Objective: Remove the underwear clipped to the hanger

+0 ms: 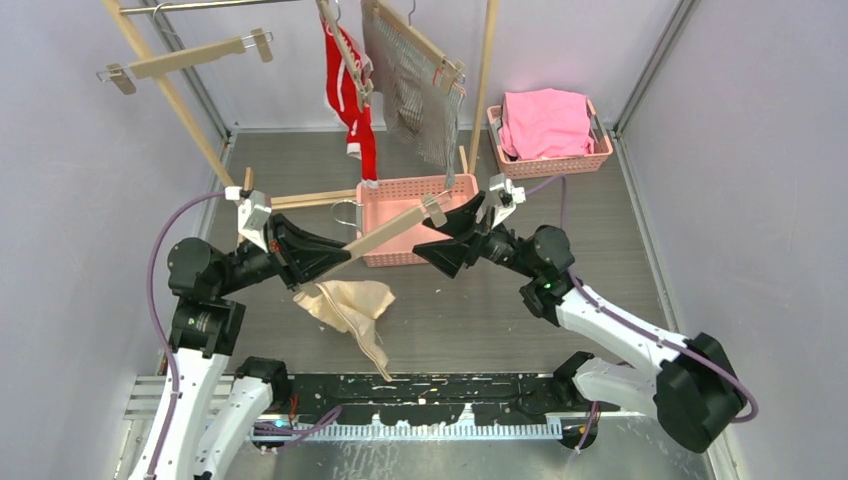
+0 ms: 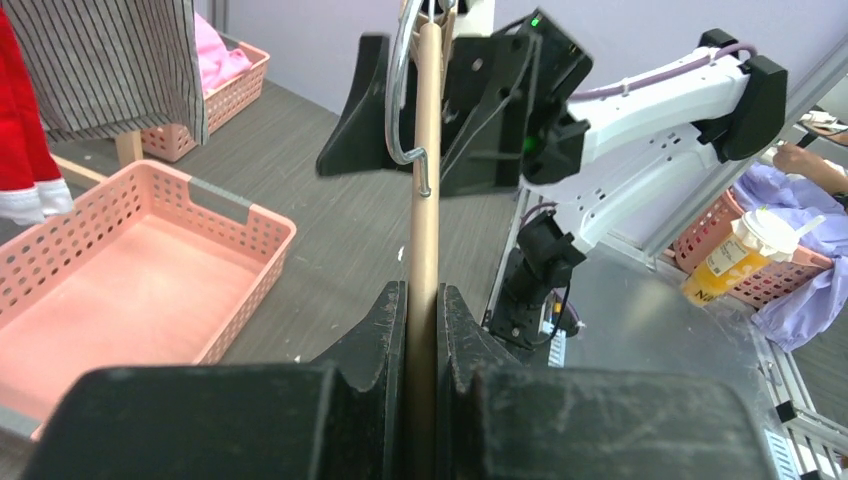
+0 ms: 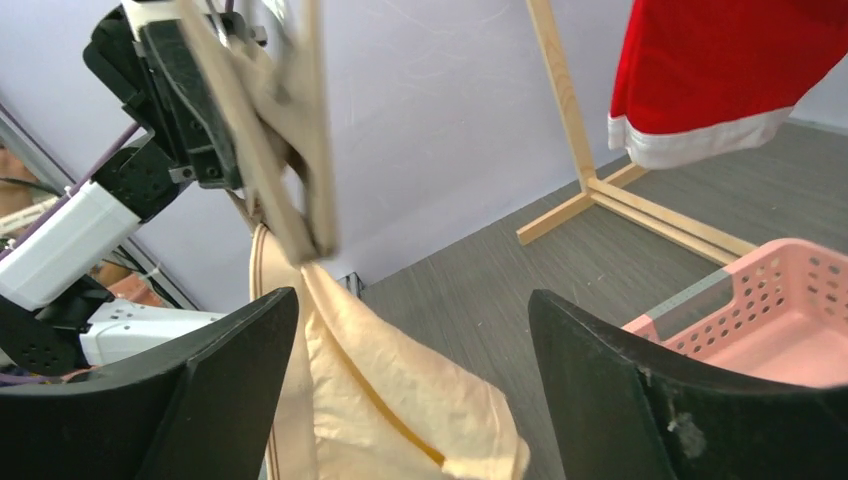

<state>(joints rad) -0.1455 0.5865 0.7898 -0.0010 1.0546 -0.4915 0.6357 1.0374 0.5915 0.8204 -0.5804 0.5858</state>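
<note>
My left gripper point(image 1: 300, 255) point(image 2: 423, 320) is shut on the bar of a wooden hanger point(image 1: 385, 232) point(image 2: 424, 200). The pale peach underwear point(image 1: 350, 305) point(image 3: 400, 400) dangles from the hanger's end by that gripper. The clip point(image 1: 435, 208) at the other end is bare. Around that end my right gripper point(image 1: 428, 233) point(image 3: 410, 350) stands open, holding nothing, with the peach cloth in front of its jaws. On the rack at the back hang the red underwear point(image 1: 350, 95) point(image 3: 720, 70) and the striped underwear point(image 1: 415, 85) point(image 2: 110, 60).
An empty pink basket point(image 1: 400, 190) point(image 2: 130, 270) point(image 3: 760, 320) sits under the hanger. A second basket point(image 1: 595, 155) at the back right holds a bright pink cloth point(image 1: 545, 120). A bare hanger point(image 1: 190, 57) hangs on the wooden rack point(image 1: 165, 85). Grey walls close in both sides.
</note>
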